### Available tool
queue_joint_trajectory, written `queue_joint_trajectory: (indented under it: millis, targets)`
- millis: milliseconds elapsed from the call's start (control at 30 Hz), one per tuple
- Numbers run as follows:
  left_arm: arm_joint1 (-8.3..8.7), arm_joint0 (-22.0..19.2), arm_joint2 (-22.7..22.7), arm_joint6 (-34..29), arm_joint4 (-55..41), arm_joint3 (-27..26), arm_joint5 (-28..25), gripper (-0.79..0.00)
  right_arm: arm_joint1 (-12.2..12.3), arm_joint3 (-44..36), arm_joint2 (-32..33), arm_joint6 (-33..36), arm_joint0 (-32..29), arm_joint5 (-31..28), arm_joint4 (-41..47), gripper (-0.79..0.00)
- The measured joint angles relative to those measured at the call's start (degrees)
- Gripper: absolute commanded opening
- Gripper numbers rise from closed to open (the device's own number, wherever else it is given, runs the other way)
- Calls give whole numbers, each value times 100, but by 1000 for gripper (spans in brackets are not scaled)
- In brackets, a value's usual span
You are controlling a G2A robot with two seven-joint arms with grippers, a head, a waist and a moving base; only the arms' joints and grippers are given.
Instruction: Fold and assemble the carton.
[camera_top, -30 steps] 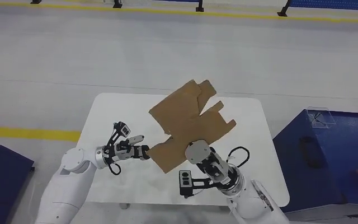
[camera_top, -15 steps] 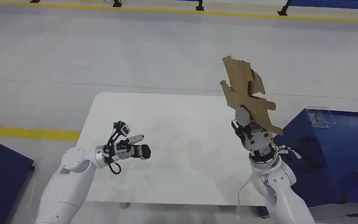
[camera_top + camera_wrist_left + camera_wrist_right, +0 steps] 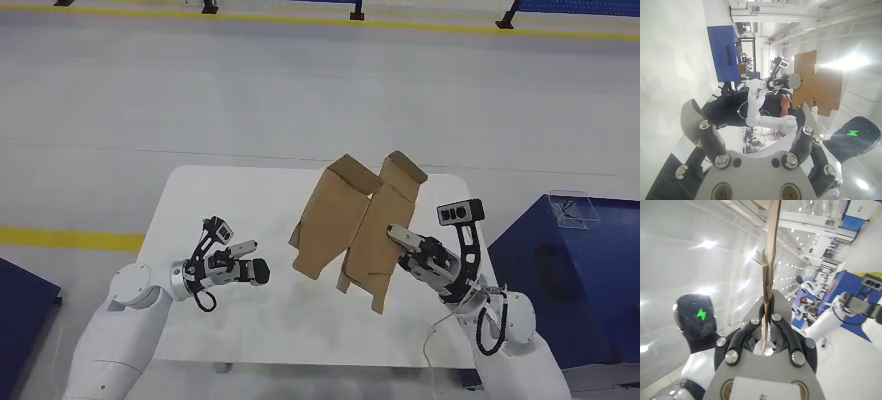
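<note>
On the left nothing has changed: my left arm [image 3: 140, 290] sits where it was a second ago, well above the counter's [image 3: 200, 200] near-left part. Its left end effector [image 3: 252, 258] is spread wide and empty, pointing toward the middle.

The carton [image 3: 355, 225] is what has moved. A second ago it lay spread over the counter's centre. Half a second ago it was swung high, out past the right edge. Now it is back over the counter's middle-right, held in the air, with its long panels side by side and a crease between them. I read this as a flip to present the other face. No flap looks folded or locked yet, so assembly has barely begun. The free arm will have to come in to open it.

My right arm [image 3: 500, 320] has swung back with it. It reaches in from the near-right corner with the forearm angled toward the centre. The right end effector [image 3: 402, 245] is pressed together on the carton's right edge. In the right wrist view its fingers [image 3: 780, 306] pinch the flattened cardboard edge-on, and the sheet stands straight out from the grip. From the left wrist view the carton hangs broadside to the empty end effector, well apart from it.
</note>
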Motion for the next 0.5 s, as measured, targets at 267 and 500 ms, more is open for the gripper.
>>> queue_joint_trajectory:
  millis: [267, 500]
  targets:
    - [0, 0, 0, 0, 0, 0, 0, 0, 0, 14, -13, 23, 13, -2, -44, -785]
    - [0, 0, 0, 0, 0, 0, 0, 0, -1, -162, 215, -475, -2, -529, -621, -785]
